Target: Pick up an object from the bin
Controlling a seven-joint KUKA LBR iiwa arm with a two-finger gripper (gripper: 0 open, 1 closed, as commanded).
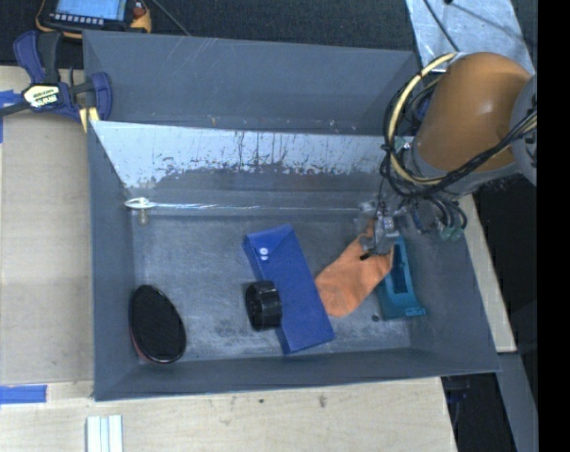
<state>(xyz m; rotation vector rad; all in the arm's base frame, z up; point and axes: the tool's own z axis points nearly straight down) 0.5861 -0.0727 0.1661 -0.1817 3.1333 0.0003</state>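
Likely the grasp step: the claw (377, 238) sits at the upper tip of the orange rag (346, 288), lower right, beside a teal block (399, 290). Whether it is open, I cannot tell. Next should be a sure grip, then a lift.

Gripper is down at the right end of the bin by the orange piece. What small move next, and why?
Probably a short straight lift. The gripper sits at the upper right corner of the orange floppy piece, which lies between the flat blue block and the teal thing by the right wall. I cannot tell whether it has a hold, so lifting slightly would show.
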